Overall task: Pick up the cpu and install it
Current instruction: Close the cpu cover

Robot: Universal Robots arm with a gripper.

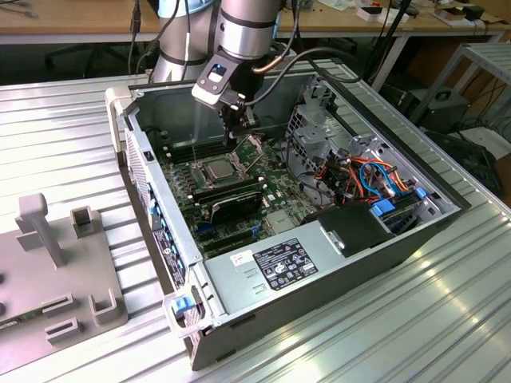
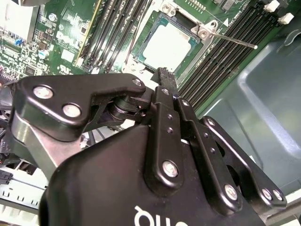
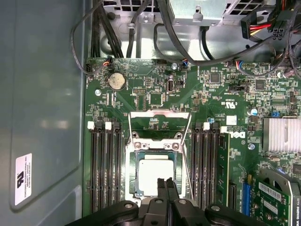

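Fingers (image 3: 162, 188) on the gripper (image 3: 167, 180) are pressed together with nothing between them. Their tips hang just above one edge of the cpu (image 3: 153, 172), the edge away from the flipped-open metal frame (image 3: 160, 123). That silver square lies flat in its socket (image 3: 133, 179) on the green board (image 3: 141, 101), inside the open computer case (image 1: 335, 239). The frame that should clamp it is up and a thin lever (image 2: 234, 40) sticks out loose, so I think nothing holds the chip down (it only rests there). That is where trouble could come from. If the tips push down on that one edge, the chip could tip or slide, and the tiny pins under it could bend. A hard push could also scratch the shiny top. If the arm (image 1: 247, 32) swings sideways, the fingers could knock a lever or the raised frame. Counting now, I see one arm, one gripper with two fingers, one cpu, one socket, one frame and two levers. Long black memory slots (image 3: 106, 165) sit in two groups, one on each side of the socket, but I cannot count every slot for sure. I also see one round coin battery (image 3: 116, 81) and one grey box (image 1: 239, 291) at the near end of the case. One grey stand (image 1: 36, 219) sits on the table (image 1: 64, 112) at the exterior view's left.
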